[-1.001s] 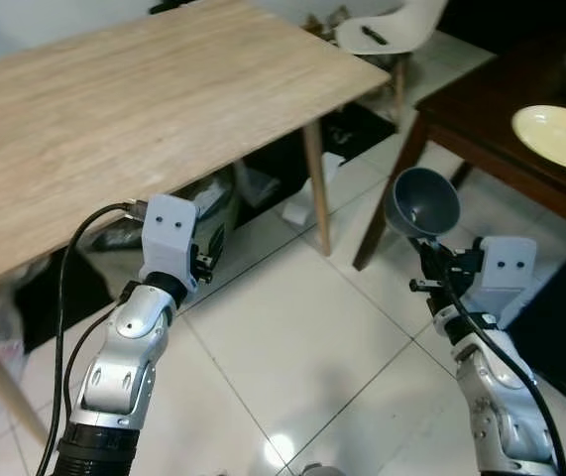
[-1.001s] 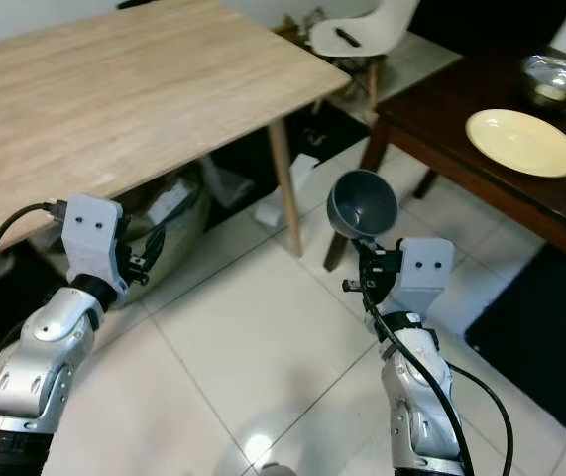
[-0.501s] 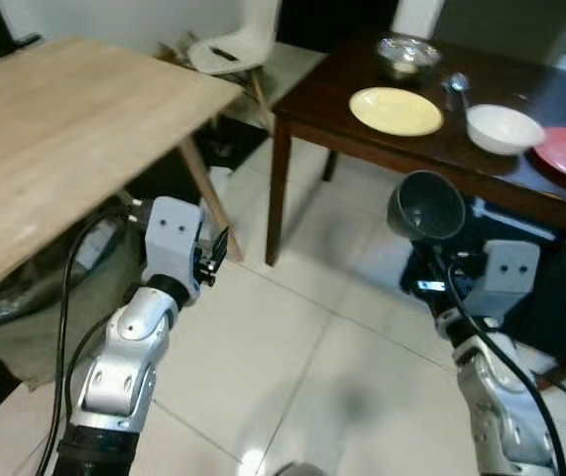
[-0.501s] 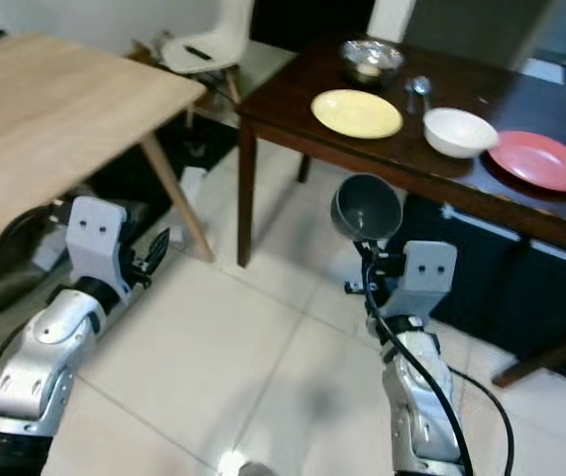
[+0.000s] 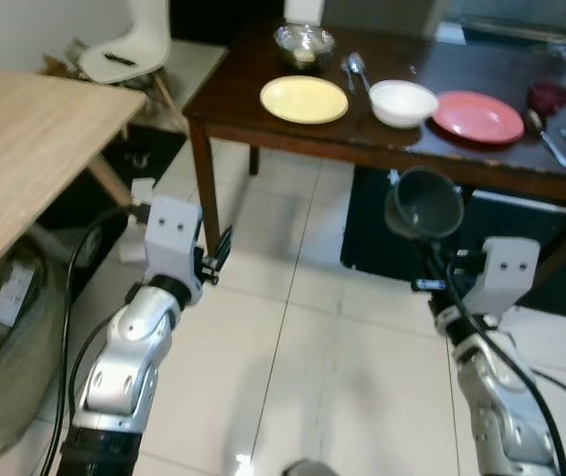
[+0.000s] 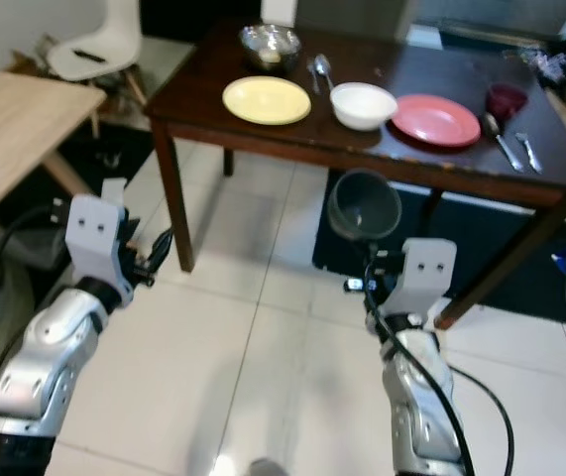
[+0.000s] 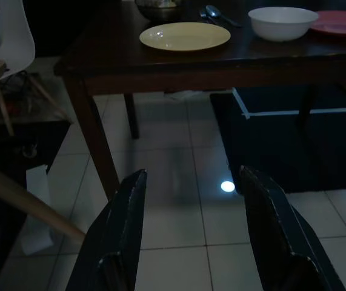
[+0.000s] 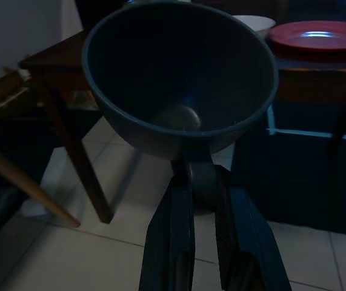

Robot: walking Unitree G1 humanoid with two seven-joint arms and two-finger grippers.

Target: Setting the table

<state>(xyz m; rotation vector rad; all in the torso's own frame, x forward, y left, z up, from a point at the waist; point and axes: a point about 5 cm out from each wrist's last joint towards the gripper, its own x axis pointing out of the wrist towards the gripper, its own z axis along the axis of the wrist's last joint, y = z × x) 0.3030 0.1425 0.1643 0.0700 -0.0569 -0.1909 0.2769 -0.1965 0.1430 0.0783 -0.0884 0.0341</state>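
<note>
A grey bowl (image 6: 364,204) is pinched in the right gripper (image 6: 367,270), short of the dark table (image 6: 431,149); left gripper (image 7: 191,236) spread, idle; carry step judged; bowl next to be set down near the white bowl (image 6: 363,104).

Both silver arms raised forward, left claw (image 7: 191,242) fingers spread, right claw (image 8: 200,200) apparently clamped, fingers near-parallel

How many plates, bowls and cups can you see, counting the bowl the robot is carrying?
Plates: 2, a yellow plate and a red plate.
Bowls: 3, a white bowl, a shiny metal bowl and the grey bowl in the right pincer.
Cups: 1, a dark red cup.
Total: 6.
</note>
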